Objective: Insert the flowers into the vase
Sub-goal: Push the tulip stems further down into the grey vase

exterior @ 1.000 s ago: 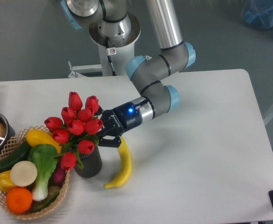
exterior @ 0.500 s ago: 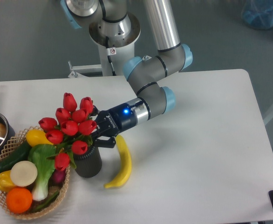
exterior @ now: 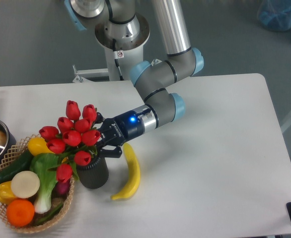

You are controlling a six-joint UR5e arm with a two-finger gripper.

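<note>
Tulips, red buds bunched tight: the flowers (exterior: 72, 135) sit above and just left of the vase (exterior: 94, 172), heads fanned up and left over the rim of the wicker basket (exterior: 9, 154), green stems and leaves running down and right toward the vase mouth. Long axis of the bunch is tilted, not upright; lower stem ends look to be at or inside the mouth, though leaves and a low bud hide the rim, so cannot tell how deep they sit. Gripper (exterior: 105, 144) comes in from the right, nearly level, its dark fingers closed around the stems just above the vase; jaws look narrow, the bunch held between them. My read: stems are over the opening, and what remains is to open the gripper and let go. Vase is a short, dark, matte cylinder, standing upright and touching or just beside the basket's right edge. Buds smooth and waxy-looking. Yellow banana (exterior: 129, 172) lies curved on the white table (exterior: 210, 163) just right of the vase, under the wrist. Basket holds a leafy green vegetable (exterior: 47, 171), an orange (exterior: 20, 212) and other produce.
</note>
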